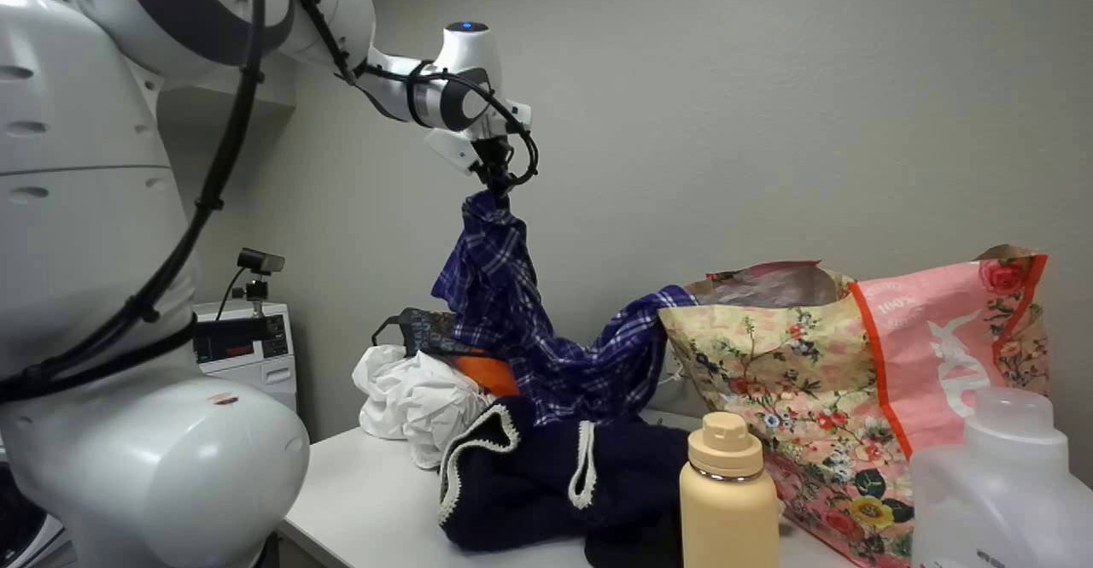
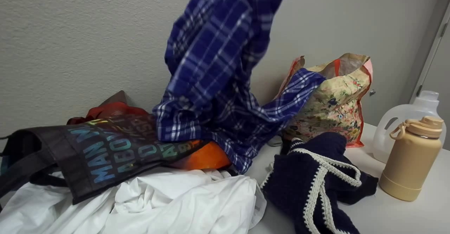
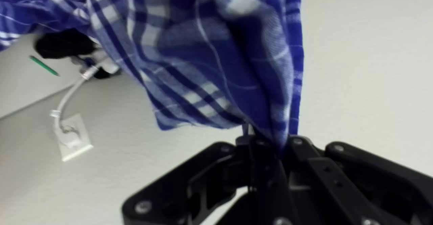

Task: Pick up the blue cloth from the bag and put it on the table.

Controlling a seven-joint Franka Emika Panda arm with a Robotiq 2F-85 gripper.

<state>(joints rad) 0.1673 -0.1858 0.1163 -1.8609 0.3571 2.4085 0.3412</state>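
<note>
The blue plaid cloth (image 1: 499,286) hangs in a long drape from my gripper (image 1: 498,190). It also shows in an exterior view (image 2: 218,61) and fills the top of the wrist view (image 3: 203,59). My gripper (image 3: 277,143) is shut on one end of it, high above the table (image 1: 367,491). The cloth sags in the middle, and its other end lies over the rim of the floral bag (image 1: 803,380). That bag stands upright on the table in both exterior views (image 2: 337,103). How much cloth is inside the bag is hidden.
A navy garment with white trim (image 1: 564,483) lies below the cloth. White fabric (image 2: 182,202) and a dark lettered bag (image 2: 116,146) with an orange item (image 2: 205,156) lie beside it. A yellow bottle (image 1: 728,500) and a translucent jug (image 1: 999,483) stand near the floral bag.
</note>
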